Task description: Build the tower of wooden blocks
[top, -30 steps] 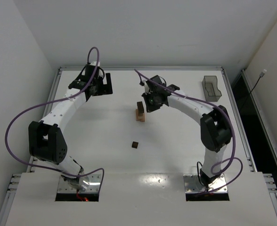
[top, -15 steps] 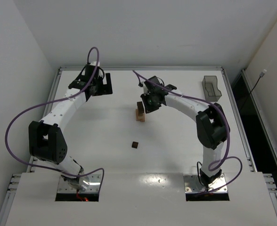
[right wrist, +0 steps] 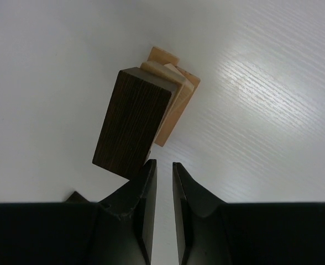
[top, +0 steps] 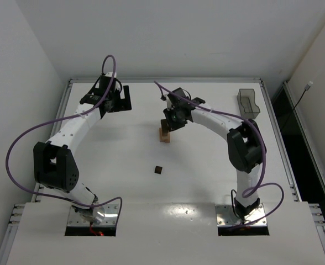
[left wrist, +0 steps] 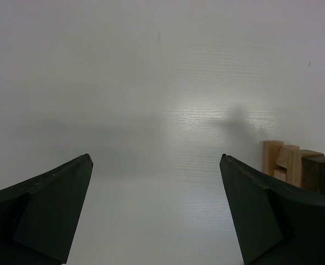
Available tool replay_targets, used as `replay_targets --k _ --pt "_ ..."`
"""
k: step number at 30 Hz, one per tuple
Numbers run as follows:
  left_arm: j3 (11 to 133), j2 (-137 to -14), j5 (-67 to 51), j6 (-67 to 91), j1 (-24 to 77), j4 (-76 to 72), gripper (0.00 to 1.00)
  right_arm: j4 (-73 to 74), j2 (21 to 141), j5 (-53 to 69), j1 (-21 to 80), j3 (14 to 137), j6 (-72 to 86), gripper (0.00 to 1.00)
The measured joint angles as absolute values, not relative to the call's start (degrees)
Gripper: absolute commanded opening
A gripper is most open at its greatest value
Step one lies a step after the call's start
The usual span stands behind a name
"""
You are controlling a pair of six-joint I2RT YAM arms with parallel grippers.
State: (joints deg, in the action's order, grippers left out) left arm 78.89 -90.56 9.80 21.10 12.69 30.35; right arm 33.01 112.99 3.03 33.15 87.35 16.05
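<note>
The wood block tower (top: 164, 134) stands mid-table as a narrow tan column with a dark brown block (top: 164, 125) on top. In the right wrist view that dark block (right wrist: 134, 128) lies across the tan blocks (right wrist: 180, 93), just ahead and left of my right gripper (right wrist: 164, 165). Its jaws are parted by a narrow gap with nothing between them. My left gripper (left wrist: 156, 160) is wide open and empty at the far left of the table (top: 124, 98). From there the tower (left wrist: 287, 162) shows at the right edge of its view.
A small loose dark brown block (top: 158, 169) lies on the table nearer the arm bases. A smoky-grey see-through tray (top: 249, 102) sits at the far right corner. White walls rise behind and to the left of the table.
The right gripper's jaws have parted slightly from shut near the dark block, which stays on the tower. The right arm shifted a little left. The left arm is still.
</note>
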Motion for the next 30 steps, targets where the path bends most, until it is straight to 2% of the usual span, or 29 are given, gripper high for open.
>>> replay_targets --k 7,13,17,21,24,25,26,30 --pt "78.89 -90.98 9.72 21.1 12.69 30.37 1.0 33.01 113.56 3.11 33.15 87.48 16.05 0.15" --pt "78.89 -90.98 9.65 21.1 12.69 30.35 1.0 32.8 113.4 2.33 32.97 87.15 16.05 0.03" --pt "78.43 -90.94 9.39 21.34 12.69 30.06 1.0 32.36 109.51 0.27 32.47 81.78 15.94 0.03" --pt "73.8 -89.52 7.42 21.43 12.64 29.56 1.0 33.26 100.62 0.6 30.63 73.89 11.68 0.15" --pt "70.0 -88.16 5.78 20.56 12.64 30.2 1.0 33.54 94.48 5.02 29.5 70.0 5.48 0.3" --pt "69.32 -87.96 5.41 20.14 12.64 30.55 1.0 33.76 92.68 7.53 29.45 69.01 2.79 0.44" --pt "68.97 -87.94 5.1 19.66 12.64 30.85 1.0 33.87 91.18 10.28 29.65 68.23 0.23 0.5" --pt "69.06 -87.9 4.78 18.11 12.6 31.2 1.0 35.14 89.3 21.56 32.42 67.16 -8.29 0.61"
